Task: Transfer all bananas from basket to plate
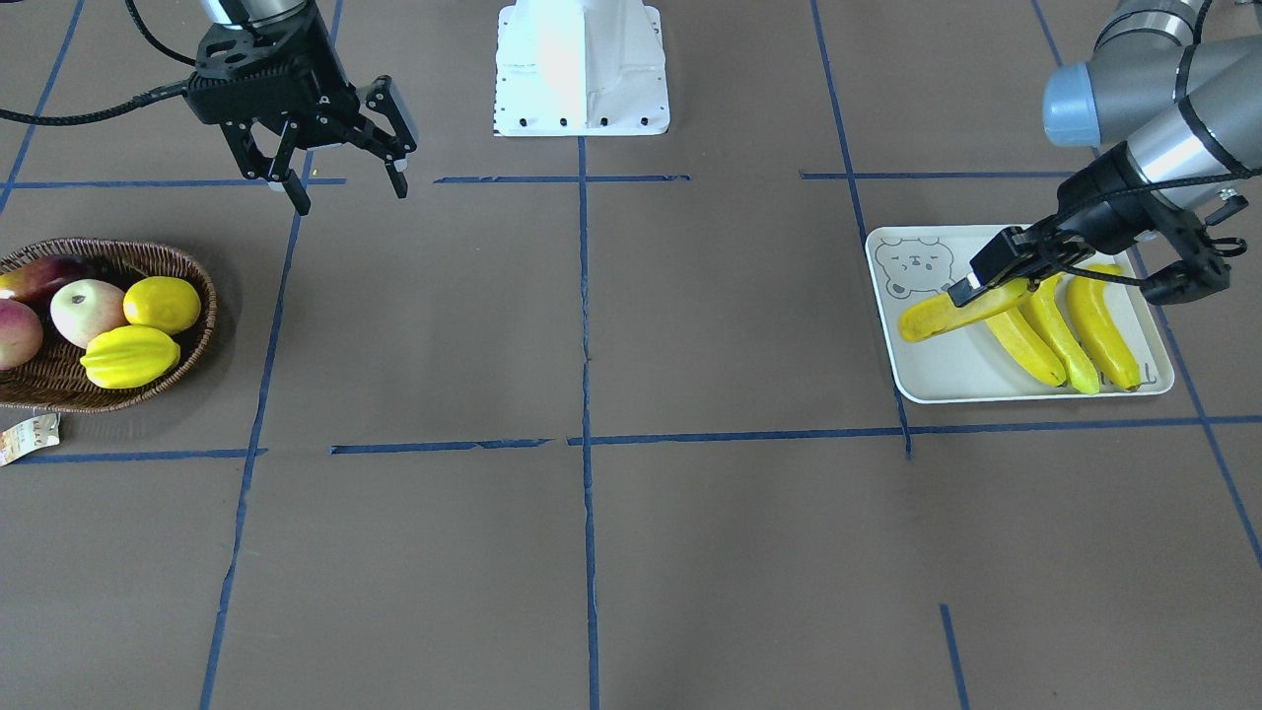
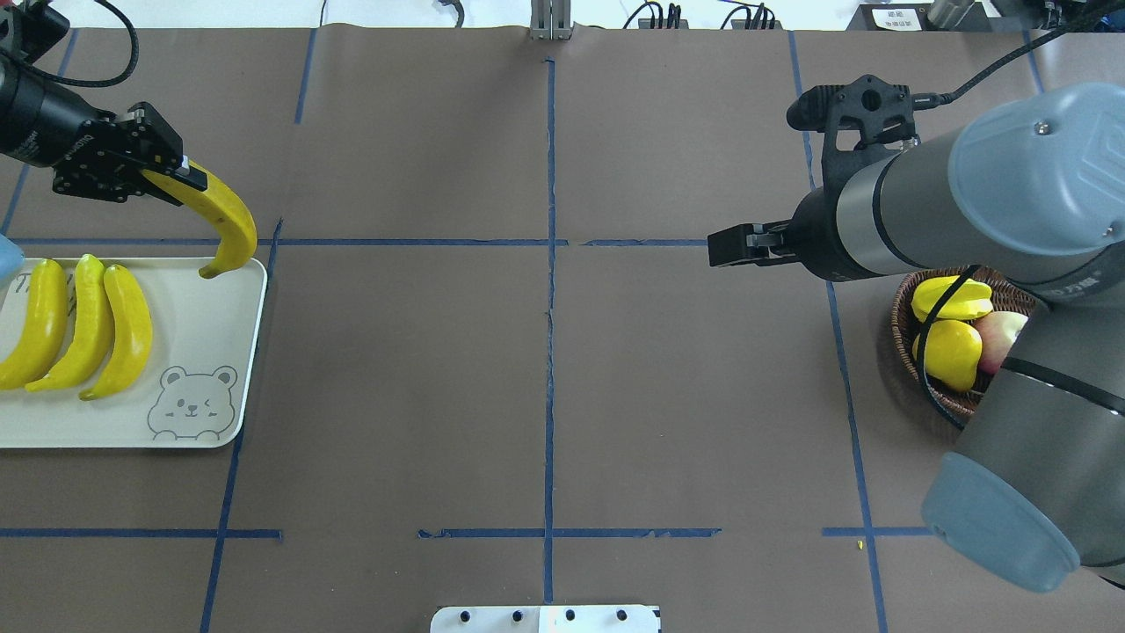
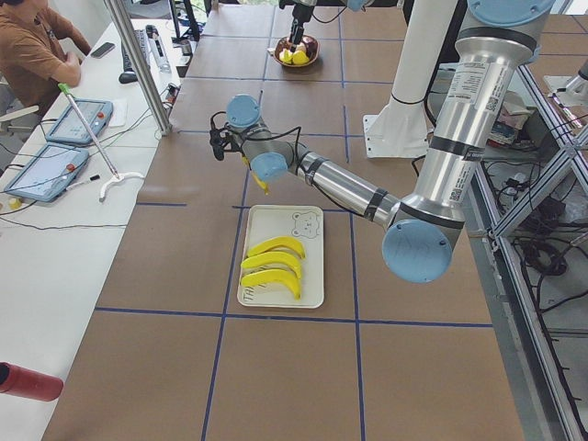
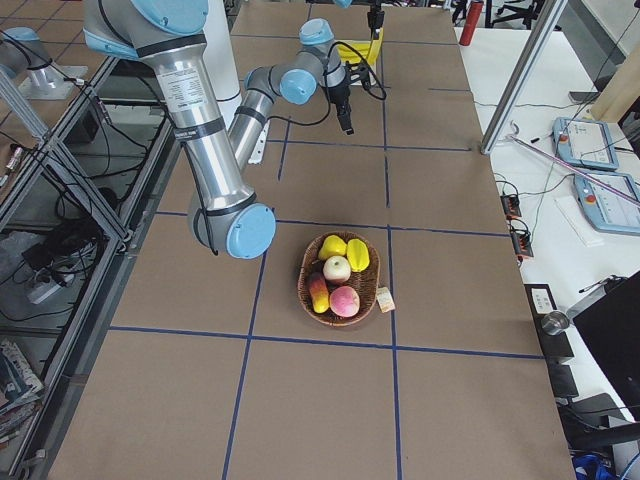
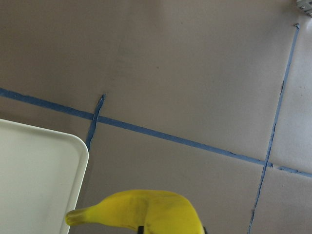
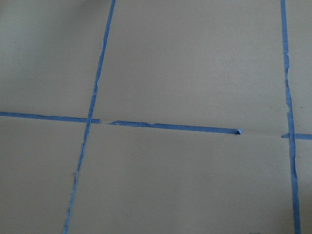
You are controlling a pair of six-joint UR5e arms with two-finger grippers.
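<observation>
My left gripper (image 1: 986, 281) is shut on one end of a yellow banana (image 1: 961, 314), held in the air over the inner side of the white bear plate (image 1: 946, 380). The free tip of this banana (image 2: 224, 220) hangs at the corner of the plate (image 2: 202, 299). In the left wrist view, the banana (image 5: 146, 214) shows beside the plate's corner (image 5: 44, 170). Three bananas (image 1: 1060, 335) lie side by side on the plate. My right gripper (image 1: 350, 192) hangs open and empty, apart from the wicker basket (image 1: 197, 325).
The basket holds a lemon (image 1: 163, 304), a starfruit (image 1: 130, 357) and reddish round fruits (image 1: 87, 311); its paper tag (image 1: 28, 437) lies beside it. My right arm covers part of the basket (image 2: 901, 321) from above. A person (image 3: 32, 55) sits at a side table.
</observation>
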